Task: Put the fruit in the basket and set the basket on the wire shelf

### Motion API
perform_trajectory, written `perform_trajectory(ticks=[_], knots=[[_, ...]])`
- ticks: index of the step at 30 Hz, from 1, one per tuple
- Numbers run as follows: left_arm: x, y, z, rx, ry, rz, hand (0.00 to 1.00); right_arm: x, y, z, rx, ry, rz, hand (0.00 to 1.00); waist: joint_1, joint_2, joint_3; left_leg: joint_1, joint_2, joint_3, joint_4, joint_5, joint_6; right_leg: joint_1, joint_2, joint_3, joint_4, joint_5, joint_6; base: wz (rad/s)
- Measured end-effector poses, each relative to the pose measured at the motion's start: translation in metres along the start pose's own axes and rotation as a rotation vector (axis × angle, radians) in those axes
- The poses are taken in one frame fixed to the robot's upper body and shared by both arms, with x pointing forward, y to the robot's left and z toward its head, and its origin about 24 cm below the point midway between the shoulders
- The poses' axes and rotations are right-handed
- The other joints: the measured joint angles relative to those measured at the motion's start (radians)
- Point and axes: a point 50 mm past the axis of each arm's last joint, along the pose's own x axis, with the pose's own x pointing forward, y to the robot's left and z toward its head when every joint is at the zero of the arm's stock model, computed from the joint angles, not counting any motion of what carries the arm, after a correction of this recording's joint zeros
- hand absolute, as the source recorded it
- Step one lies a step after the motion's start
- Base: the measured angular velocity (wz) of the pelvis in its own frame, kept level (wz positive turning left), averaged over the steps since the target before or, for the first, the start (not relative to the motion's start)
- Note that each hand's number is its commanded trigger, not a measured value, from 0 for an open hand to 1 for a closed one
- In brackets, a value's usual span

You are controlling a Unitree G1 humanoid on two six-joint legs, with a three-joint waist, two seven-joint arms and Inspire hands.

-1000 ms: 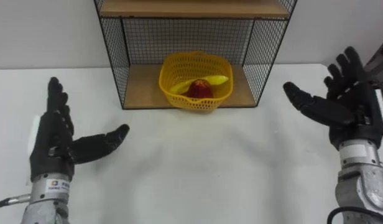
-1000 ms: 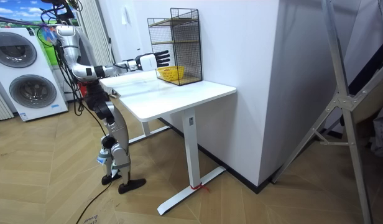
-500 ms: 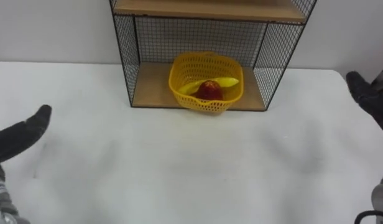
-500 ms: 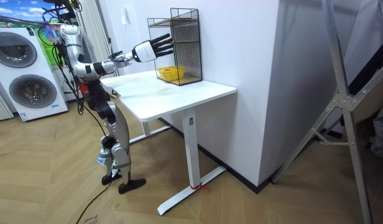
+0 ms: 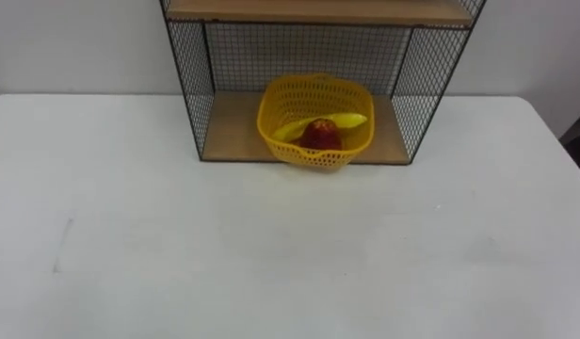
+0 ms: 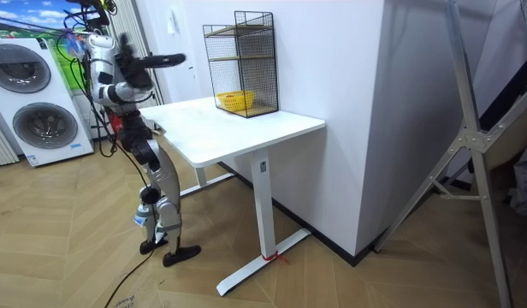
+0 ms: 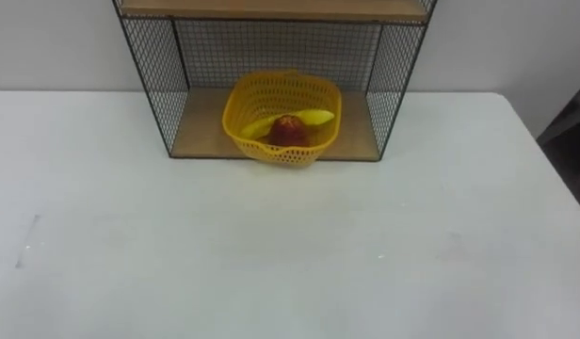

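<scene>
The yellow basket point(image 5: 315, 118) stands on the bottom wooden board of the black wire shelf point(image 5: 235, 132), at the far side of the white table point(image 5: 271, 254). In it lie a red fruit point(image 5: 319, 135) and a yellow banana point(image 5: 345, 121). Nothing touches the basket. In the room view I stand at the table's end on the room view's left, facing the shelf point(image 6: 242, 60), with an arm lifted to chest height. Its dark hand point(image 6: 169, 60) points toward the shelf and is blurred; I cannot tell which hand it is.
The shelf has a second wooden board above the basket. The table's right edge point(image 5: 563, 141) has a dark patch beyond it. In the room view two washing machines point(image 6: 37, 94) stand behind me and a metal frame point(image 6: 469, 137) leans at the right.
Both hands, held open over the table a second ago, have gone out to the sides of the eye view. In the room view the arm rose and drew back. The basket stayed put.
</scene>
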Motion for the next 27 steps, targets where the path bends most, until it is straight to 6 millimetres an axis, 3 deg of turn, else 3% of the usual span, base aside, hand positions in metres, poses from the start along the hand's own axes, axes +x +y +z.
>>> perform_trajectory(ticks=[3,6,11,15,17,19,25,27], knots=[[0.02,0.024,-0.013,0.011,0.099,0.174,0.0,0.023,-0.029,-0.01,0.037,0.12,-0.193,0.0,-0.008,0.004,-0.0005,-0.013,0.0,-0.013,0.027,-0.011,-0.002,-0.001,-0.01,-0.004,0.005,-0.01,0.0,0.14],[0.03,0.054,-0.032,0.064,0.183,0.332,0.0,0.037,-0.069,-0.036,0.032,0.289,-0.395,0.0,-0.012,0.001,-0.0013,-0.038,-0.004,-0.025,0.041,-0.011,-0.003,-0.019,-0.013,-0.016,0.016,-0.011,-0.001,0.15],[0.032,0.092,-0.057,0.096,0.312,0.502,0.0,0.03,-0.129,-0.075,0.014,0.49,-0.649,0.0,-0.023,0.003,-0.0025,-0.048,-0.005,-0.049,0.056,-0.015,-0.009,-0.012,-0.013,-0.034,0.006,-0.016,-0.003,0.12],[0.023,0.12,-0.077,0.175,0.366,0.55,0.0,0.003,-0.173,-0.104,-0.088,0.593,-0.741,0.0,-0.022,-0.001,-0.0035,-0.049,0.002,-0.047,0.057,-0.015,-0.009,-0.011,-0.012,-0.032,0.005,-0.012,-0.007,0.0],[0.011,0.132,-0.093,0.228,0.403,0.535,0.0,-0.017,-0.19,-0.119,-0.181,0.645,-0.747,0.0,-0.026,-0.001,-0.0034,-0.05,0.002,-0.047,0.056,-0.015,-0.009,-0.012,-0.012,-0.032,0.004,-0.012,-0.007,0.0],[-0.014,0.147,-0.121,0.323,0.485,0.47,0.0,-0.05,-0.213,-0.139,-0.31,0.735,-0.742,0.0,-0.027,-0.003,-0.004,-0.048,0.003,-0.046,0.053,-0.015,-0.01,-0.01,-0.012,-0.029,0.003,-0.012,-0.008,0.0],[-0.082,0.189,-0.176,0.656,0.721,0.238,0.0,-0.128,-0.245,-0.172,-0.596,0.984,-0.624,0.0,-0.063,-0.007,-0.005,-0.008,0.005,-0.046,0.039,-0.015,-0.008,0.034,-0.009,-0.031,-0.011,-0.011,-0.004,0.0],[-0.098,0.193,-0.186,0.781,0.775,0.102,0.0,-0.144,-0.239,-0.181,-0.701,1.051,-0.489,0.0,-0.065,-0.009,-0.0039,0.003,0.003,-0.044,0.032,-0.015,-0.007,0.041,-0.01,-0.027,-0.013,-0.009,-0.001,-0.04]])
